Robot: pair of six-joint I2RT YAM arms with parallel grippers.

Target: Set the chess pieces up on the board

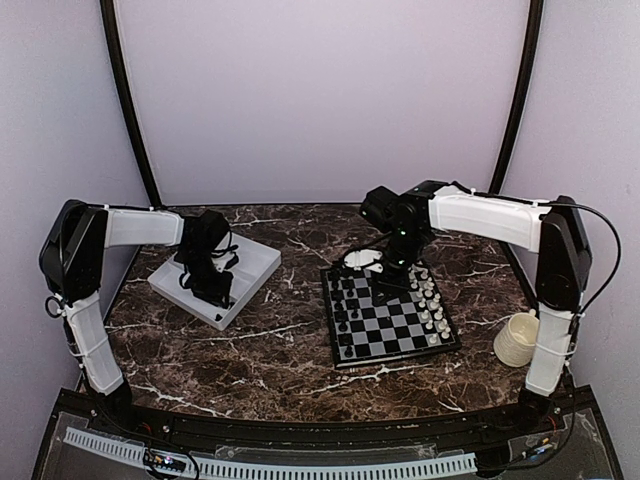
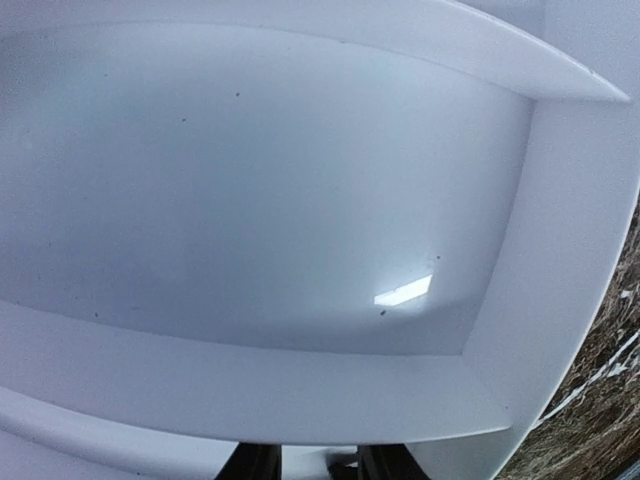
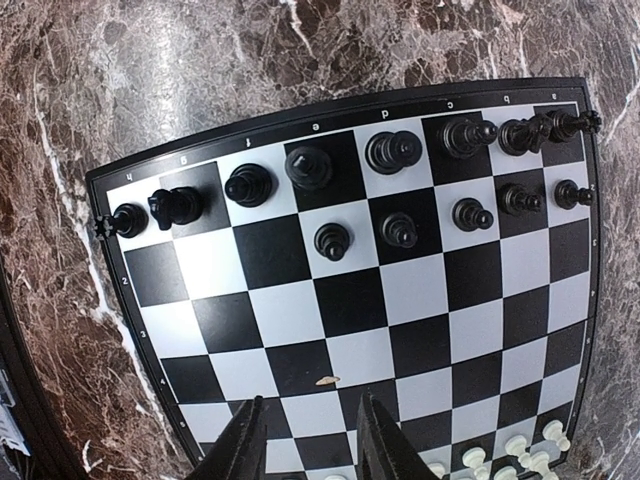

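Okay: right gripper (image 3: pixel 312 425) parted, empty; lowering toward 12 o'clock could topple chess pieces (image 3: pixel 332 240); left gripper (image 2: pixel 318 465) fingers, can't tell.

glossy black plastic chess pieces (image 3: pixel 308 167) stand on a smooth, faintly shiny board (image 3: pixel 350 300), on a polished table (image 3: pixel 150 70) of dark, white-veined marble look, beside a smooth, gleaming white plastic tray (image 2: pixel 250 390).
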